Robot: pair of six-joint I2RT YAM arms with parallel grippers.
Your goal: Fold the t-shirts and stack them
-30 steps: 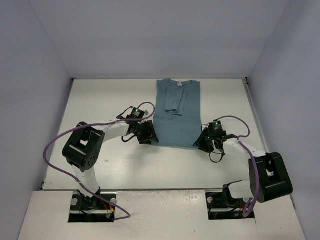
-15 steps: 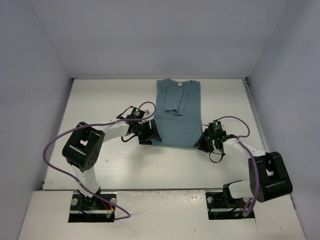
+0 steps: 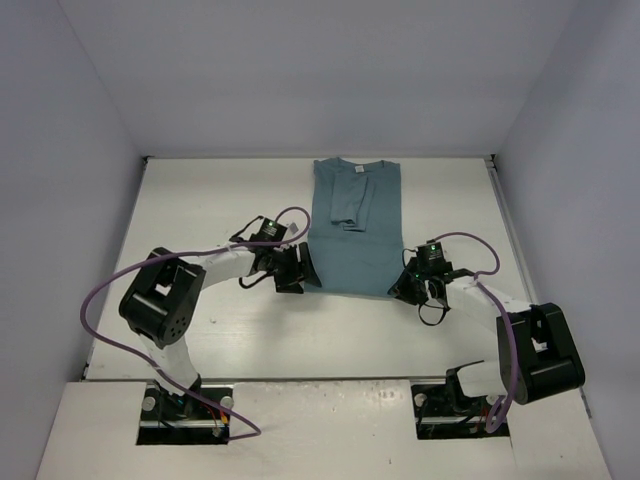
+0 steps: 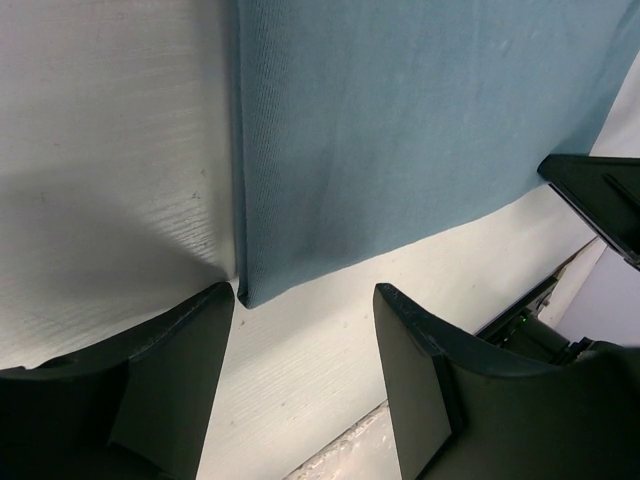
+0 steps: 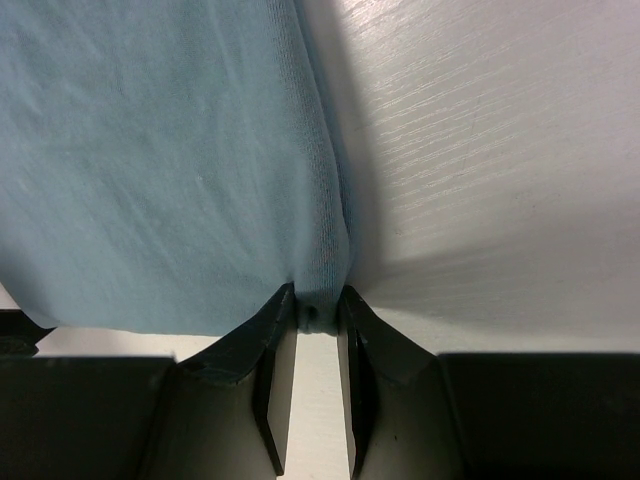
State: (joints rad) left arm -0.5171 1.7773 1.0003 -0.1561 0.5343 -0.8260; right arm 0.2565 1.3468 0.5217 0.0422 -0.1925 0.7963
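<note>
Right fingers [image 5: 262, 395] pinch the t-shirt [image 5: 150, 140] corner, plain only in wrist view.

Left arm [image 3: 215, 262] reaches from lower left, right arm [image 3: 480, 298] from lower right, elbows outward, wrists low at mid-frame. Left gripper [image 4: 303, 292]: fingers spread wide. Right gripper [image 5: 318, 295]: fingers nearly together, pinching the shirt [image 5: 150, 150] corner
</note>
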